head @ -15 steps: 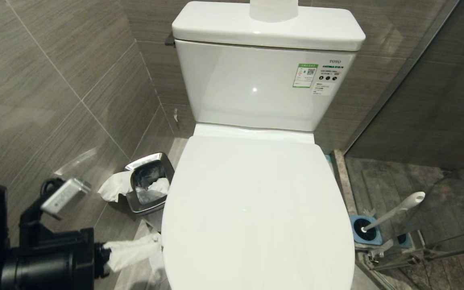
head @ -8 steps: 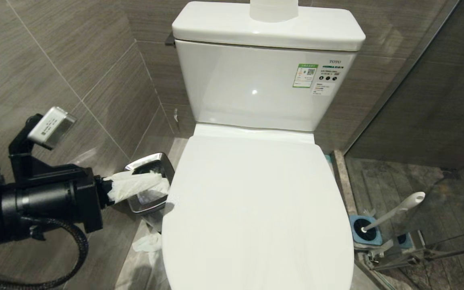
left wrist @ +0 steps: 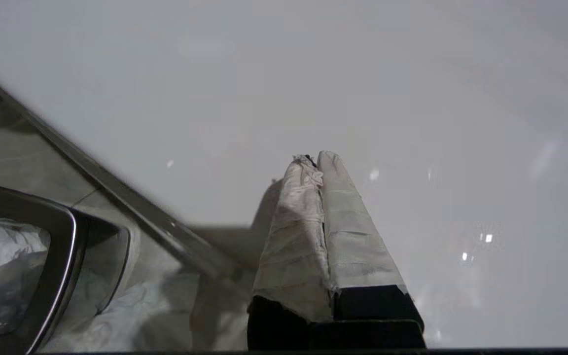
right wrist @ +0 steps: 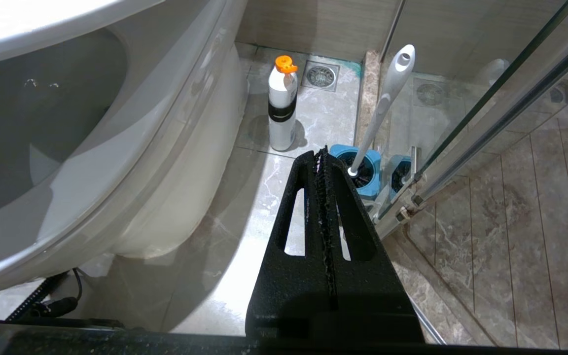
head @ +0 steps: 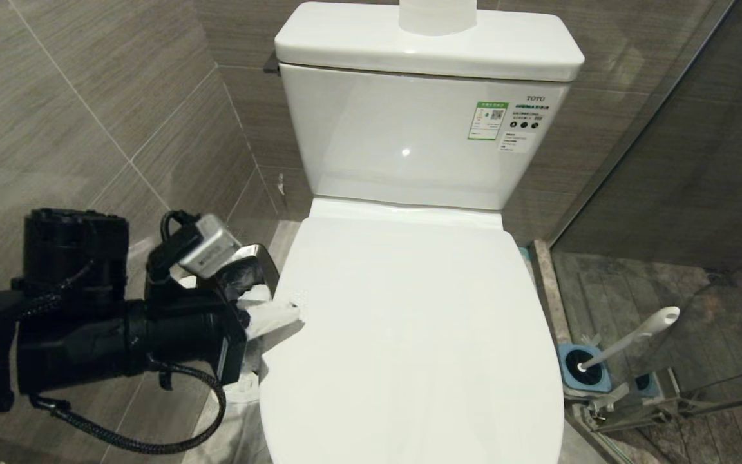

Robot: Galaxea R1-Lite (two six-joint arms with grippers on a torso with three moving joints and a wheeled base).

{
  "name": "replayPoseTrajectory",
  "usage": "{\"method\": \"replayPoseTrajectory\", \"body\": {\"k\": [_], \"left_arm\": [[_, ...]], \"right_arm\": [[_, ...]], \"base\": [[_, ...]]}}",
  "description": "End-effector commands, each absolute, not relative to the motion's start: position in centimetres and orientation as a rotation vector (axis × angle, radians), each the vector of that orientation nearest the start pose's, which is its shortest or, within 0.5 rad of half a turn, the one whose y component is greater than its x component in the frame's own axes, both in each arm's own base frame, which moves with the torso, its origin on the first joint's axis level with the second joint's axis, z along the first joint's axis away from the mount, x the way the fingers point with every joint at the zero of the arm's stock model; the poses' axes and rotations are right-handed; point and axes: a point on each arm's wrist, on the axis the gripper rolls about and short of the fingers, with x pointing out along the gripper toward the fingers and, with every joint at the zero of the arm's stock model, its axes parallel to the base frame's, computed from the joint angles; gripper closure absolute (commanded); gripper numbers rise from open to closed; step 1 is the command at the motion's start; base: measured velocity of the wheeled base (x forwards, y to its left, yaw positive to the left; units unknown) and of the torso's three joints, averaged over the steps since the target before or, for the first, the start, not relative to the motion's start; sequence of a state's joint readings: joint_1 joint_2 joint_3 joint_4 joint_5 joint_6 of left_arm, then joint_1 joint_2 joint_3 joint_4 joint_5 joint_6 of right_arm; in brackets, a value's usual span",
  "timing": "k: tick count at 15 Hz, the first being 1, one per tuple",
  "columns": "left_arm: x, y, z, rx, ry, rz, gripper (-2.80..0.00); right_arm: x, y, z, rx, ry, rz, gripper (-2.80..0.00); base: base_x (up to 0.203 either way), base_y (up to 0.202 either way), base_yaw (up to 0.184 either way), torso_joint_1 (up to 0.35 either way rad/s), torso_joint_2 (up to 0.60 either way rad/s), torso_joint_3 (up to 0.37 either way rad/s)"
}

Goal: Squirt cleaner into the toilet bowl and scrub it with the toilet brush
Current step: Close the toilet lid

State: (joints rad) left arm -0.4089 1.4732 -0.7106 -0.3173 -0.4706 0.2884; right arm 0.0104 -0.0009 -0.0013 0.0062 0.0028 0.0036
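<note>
The toilet's white lid (head: 409,335) is down, so the inside of the toilet bowl is hidden; its outer wall (right wrist: 175,172) shows in the right wrist view. My left gripper (head: 288,313), fingers wrapped in white tape, is shut and empty, with its tip (left wrist: 313,158) at the lid's left edge. The cleaner (right wrist: 282,108), white with an orange cap, stands on the floor beside the bowl. The toilet brush (head: 635,334) leans in its blue holder (head: 585,377) by the glass. My right gripper (right wrist: 321,150) is shut and empty, low by the bowl and short of the brush holder (right wrist: 363,165).
A steel bin (head: 266,259) holding crumpled tissue stands on the floor left of the toilet, behind my left arm. The glass shower door (head: 699,399) and its metal rail close off the right side. A floor drain (right wrist: 320,75) lies behind the cleaner. The tiled wall is close on the left.
My left arm has swung right from near the bin, bringing its shut fingers to the lid's left edge. Its wrist has rolled. Nothing else moved.
</note>
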Motion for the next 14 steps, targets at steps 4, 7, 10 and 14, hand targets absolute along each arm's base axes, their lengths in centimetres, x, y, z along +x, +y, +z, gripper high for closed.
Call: {"method": "replayPoseTrajectory", "body": {"k": [4,7,10,14], "left_arm": [[21.2,-11.2,12.2,0.266,0.734,-0.993,0.00],[21.4,-12.1,9.2,0.227,0.938,-1.000,0.00],[21.7,-13.4,7.4,0.227,1.023,-1.022,0.00],[22.0,-14.6,6.2,0.232,1.076,-1.041,0.00]], "right_arm": [[-2.3,0.0,7.5,0.003,0.006,0.013,0.00],[-2.3,0.0,7.5,0.003,0.006,0.014,0.00],[-2.3,0.0,7.5,0.003,0.005,0.014,0.00],[-2.3,0.0,7.5,0.003,0.005,0.014,0.00]], "base": [[0.000,0.000,0.000,0.000,0.00,0.000],[0.000,0.000,0.000,0.000,0.00,0.000],[0.000,0.000,0.000,0.000,0.00,0.000],[0.000,0.000,0.000,0.000,0.00,0.000]]}}
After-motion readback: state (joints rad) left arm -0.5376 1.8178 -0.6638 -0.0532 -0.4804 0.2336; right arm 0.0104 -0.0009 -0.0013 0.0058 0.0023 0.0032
